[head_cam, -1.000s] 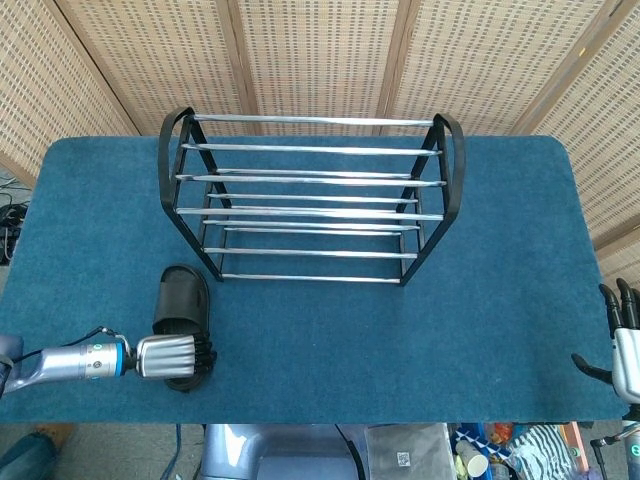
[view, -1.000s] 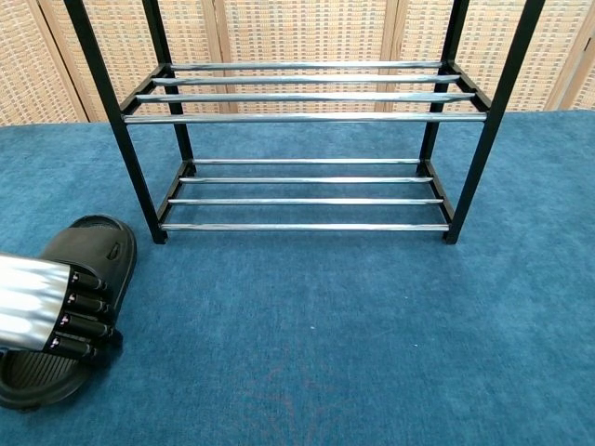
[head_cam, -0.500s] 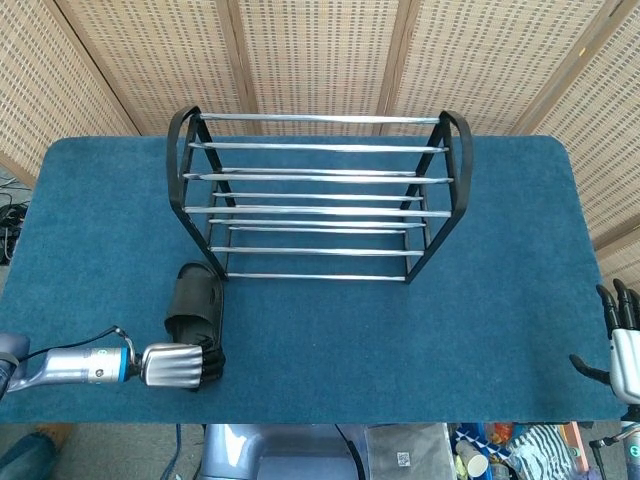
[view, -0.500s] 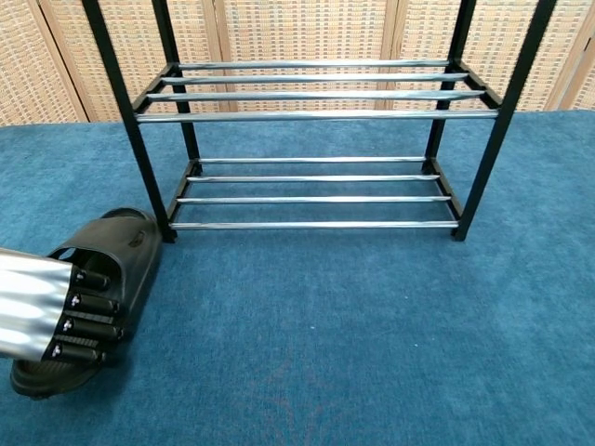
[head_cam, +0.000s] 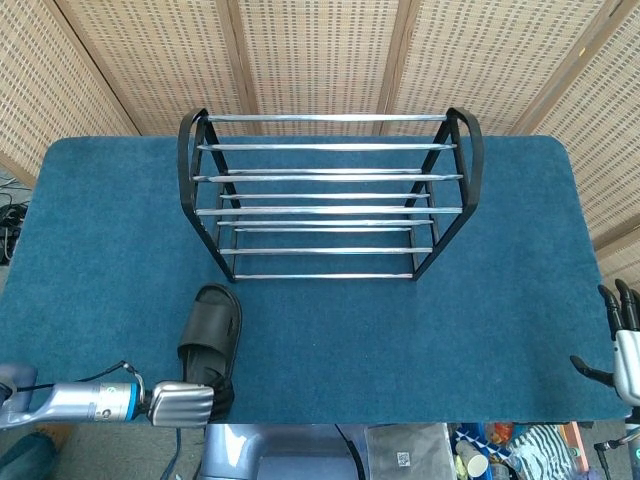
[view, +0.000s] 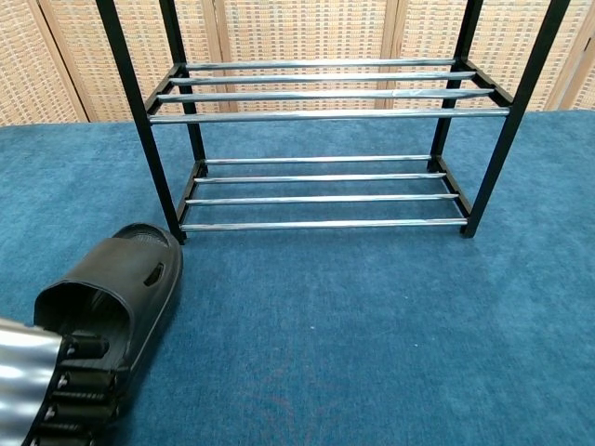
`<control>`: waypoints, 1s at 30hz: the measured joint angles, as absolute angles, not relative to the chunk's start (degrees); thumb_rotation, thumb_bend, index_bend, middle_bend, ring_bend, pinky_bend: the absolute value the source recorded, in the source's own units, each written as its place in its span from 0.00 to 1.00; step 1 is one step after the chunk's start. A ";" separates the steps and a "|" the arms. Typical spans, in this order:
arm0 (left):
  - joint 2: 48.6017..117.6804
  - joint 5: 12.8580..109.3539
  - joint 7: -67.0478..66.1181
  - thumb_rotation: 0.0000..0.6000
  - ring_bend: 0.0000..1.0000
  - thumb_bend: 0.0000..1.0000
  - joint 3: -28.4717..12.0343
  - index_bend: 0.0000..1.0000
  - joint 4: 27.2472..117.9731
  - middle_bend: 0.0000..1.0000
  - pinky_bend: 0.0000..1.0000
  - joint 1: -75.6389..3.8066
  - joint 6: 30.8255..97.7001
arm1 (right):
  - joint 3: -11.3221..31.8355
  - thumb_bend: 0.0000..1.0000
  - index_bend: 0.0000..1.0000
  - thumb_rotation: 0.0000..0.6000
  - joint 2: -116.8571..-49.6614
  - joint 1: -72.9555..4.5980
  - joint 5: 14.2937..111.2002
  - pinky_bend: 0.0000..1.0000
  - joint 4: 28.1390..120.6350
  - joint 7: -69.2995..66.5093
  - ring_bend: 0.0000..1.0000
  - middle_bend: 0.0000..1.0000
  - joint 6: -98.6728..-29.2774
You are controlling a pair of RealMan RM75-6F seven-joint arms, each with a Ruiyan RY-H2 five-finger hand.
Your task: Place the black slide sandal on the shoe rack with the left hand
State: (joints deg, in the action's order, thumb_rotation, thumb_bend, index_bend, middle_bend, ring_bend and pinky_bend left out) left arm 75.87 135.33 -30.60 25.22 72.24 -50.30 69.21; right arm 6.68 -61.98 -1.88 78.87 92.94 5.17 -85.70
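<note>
The black slide sandal (head_cam: pixel 211 335) (view: pixel 123 284) lies near the table's front left edge, toe pointing at the rack's front left leg. My left hand (head_cam: pixel 183 403) (view: pixel 42 400) grips its heel end, with the dark fingers (view: pixel 79 379) curled over the sole behind the strap. The shoe rack (head_cam: pixel 330 195) (view: pixel 325 116), a black frame with chrome bars on three tiers, stands at the table's middle back with nothing on it. My right hand (head_cam: pixel 622 345) hangs off the table's front right corner, fingers apart and holding nothing.
Blue carpet covers the table (head_cam: pixel 500 300). Wicker screens (head_cam: pixel 320 50) stand behind the rack. The sandal's toe sits just short of the rack's front left leg (view: pixel 175 228).
My left hand has drawn back toward the front edge and moved right, swinging the sandal with it. The rack has shifted a little to the right. The right hand has stayed put.
</note>
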 measured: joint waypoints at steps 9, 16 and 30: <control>74.02 137.44 -34.64 1.00 0.56 0.14 22.04 0.79 80.41 0.67 0.54 -53.76 63.37 | 6.49 0.00 0.00 1.00 -61.62 -1.72 79.40 0.00 93.11 4.48 0.00 0.00 -85.93; 78.03 138.86 -27.36 1.00 0.56 0.14 19.67 0.79 73.60 0.67 0.54 -57.44 65.10 | 6.65 0.00 0.00 1.00 -61.59 -1.87 78.76 0.00 92.78 4.08 0.00 0.00 -85.29; 86.63 136.94 -16.67 1.00 0.56 0.14 15.39 0.79 55.52 0.67 0.54 -62.33 69.96 | 6.93 0.00 0.00 1.00 -62.11 -2.55 76.91 0.00 91.78 4.39 0.00 0.00 -83.36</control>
